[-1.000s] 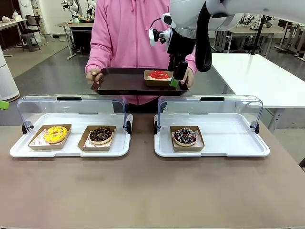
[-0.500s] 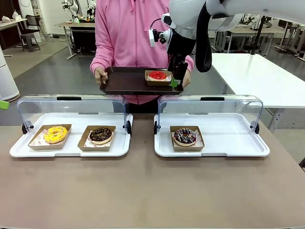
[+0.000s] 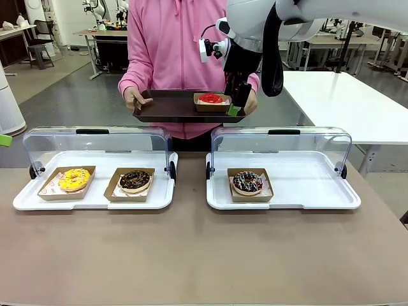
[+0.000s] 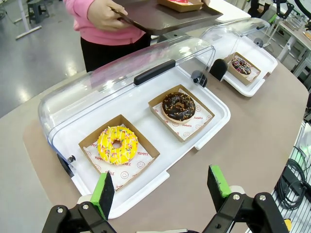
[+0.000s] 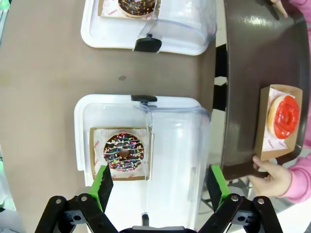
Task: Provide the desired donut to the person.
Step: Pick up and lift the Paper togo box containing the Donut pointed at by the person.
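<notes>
- A person in a bright pink hooded sweatshirt (image 3: pixel 167 44) stands at the far side of the brown counter (image 3: pixel 191 255), holding a dark brown rectangular serving tray (image 3: pixel 167 106) level at waist height with a hand (image 3: pixel 133 97) on each end.
- The red-glazed donut (image 3: pixel 211 99) sits in its shallow cardboard box near the right end of that tray, well apart from the display cases below.
- The right claw (image 3: pixel 234 106) hangs just beside the red donut, at the tray's right end, its green-padded jaws released and empty; its wrist camera looks down past them at the tray and the case beneath.
- The left claw (image 4: pixel 161 188) is likewise released and holds nothing, poised above the near edge of the left-hand white display case with raised clear lid (image 4: pixel 58 104).
- Three donuts are left in the cases: a yellow-iced donut with sprinkles (image 3: pixel 74 179) and a chocolate-glazed donut (image 3: pixel 134 180) on the left, and a chocolate donut with coloured sprinkles (image 3: pixel 247 182) alone in the right-hand case (image 3: pixel 319 191).
- By appearances the handover is made: the chosen donut is in the person's keeping. What seems left is for the right arm to clear the tray.
</notes>
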### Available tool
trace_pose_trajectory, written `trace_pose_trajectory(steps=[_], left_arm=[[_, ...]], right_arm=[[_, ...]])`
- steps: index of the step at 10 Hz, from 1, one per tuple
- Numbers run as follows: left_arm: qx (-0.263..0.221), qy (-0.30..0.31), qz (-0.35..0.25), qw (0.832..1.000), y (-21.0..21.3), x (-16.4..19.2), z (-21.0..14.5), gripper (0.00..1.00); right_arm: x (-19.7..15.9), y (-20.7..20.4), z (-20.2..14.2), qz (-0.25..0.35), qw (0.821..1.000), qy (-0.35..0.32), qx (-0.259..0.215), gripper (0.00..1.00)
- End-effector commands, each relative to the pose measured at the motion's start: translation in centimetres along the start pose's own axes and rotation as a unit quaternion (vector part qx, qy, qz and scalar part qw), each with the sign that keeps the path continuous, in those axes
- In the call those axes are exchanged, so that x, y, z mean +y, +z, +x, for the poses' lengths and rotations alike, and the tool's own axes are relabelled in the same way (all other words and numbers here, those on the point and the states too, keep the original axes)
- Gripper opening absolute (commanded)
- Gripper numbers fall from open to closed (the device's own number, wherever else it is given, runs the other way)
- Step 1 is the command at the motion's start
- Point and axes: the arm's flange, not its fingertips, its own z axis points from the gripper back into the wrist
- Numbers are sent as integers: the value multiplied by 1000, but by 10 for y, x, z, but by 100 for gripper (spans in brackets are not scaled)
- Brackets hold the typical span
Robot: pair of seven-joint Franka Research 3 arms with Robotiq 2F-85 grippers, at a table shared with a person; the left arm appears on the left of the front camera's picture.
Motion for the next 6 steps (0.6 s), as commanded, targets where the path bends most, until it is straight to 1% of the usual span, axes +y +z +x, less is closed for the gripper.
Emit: trace_pose_trajectory(steps=[1, 2, 3, 4, 5, 6], left_arm=[[-8, -9, -5, 1000, 0, 3, -2, 100], [-8, -9, -5, 1000, 0, 3, -2, 100], [-8, -9, -5, 1000, 0, 3, -2, 100], [-8, -9, -5, 1000, 0, 3, -2, 100], [-8, -9, -5, 1000, 0, 3, -2, 100], [-8, -9, -5, 1000, 0, 3, -2, 100]], right_arm=[[0, 0, 0, 0, 1000, 0, 0, 100], [1, 13, -18, 19, 999, -10, -32, 100], [5, 28, -39, 16, 998, -21, -59, 100], [6, 37, -52, 10, 997, -24, -73, 100], [7, 37, -54, 14, 997, -17, -78, 100], [14, 44, -68, 24, 994, -20, -109, 100]])
